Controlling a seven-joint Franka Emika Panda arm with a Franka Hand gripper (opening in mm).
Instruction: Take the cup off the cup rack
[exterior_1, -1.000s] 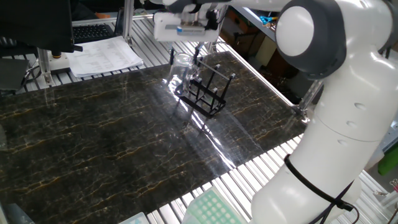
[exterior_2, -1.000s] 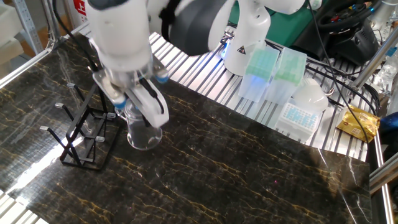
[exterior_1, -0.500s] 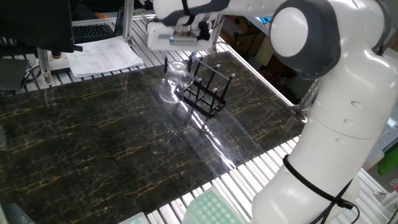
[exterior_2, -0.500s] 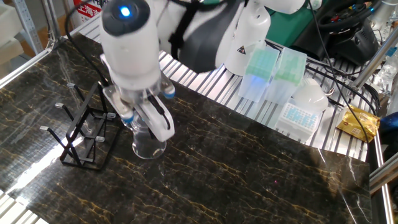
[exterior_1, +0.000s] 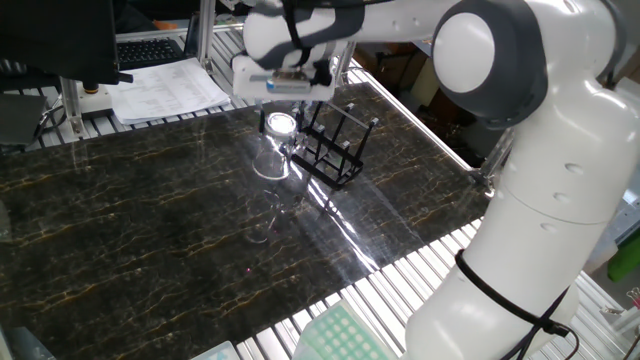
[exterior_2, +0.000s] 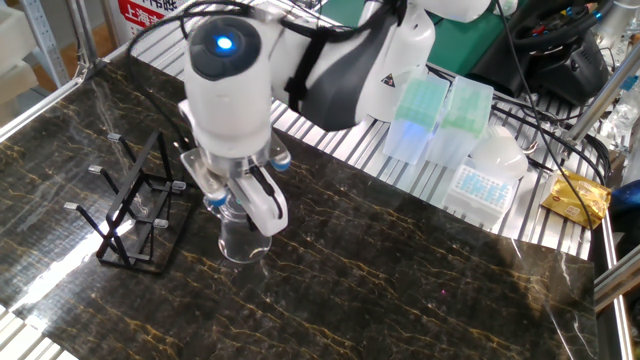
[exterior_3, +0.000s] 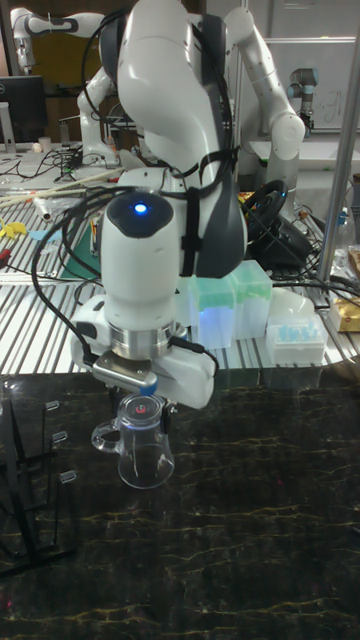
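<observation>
The cup is clear glass with a small handle on one side. It hangs upside down just beside the cup rack and apart from its pegs. My gripper comes down from above and is shut on the cup near its base. The cup's rim is clear above the dark marble table; it does not touch. The cup rack is black wire with bare upright pegs.
Pipette tip boxes stand on the slatted bench behind the marble top. A yellow packet lies at the far right. Papers and a keyboard lie beyond the table's other end.
My gripper has carried the cup sideways away from the rack and a little lower towards the table. The rack has stayed in place.
</observation>
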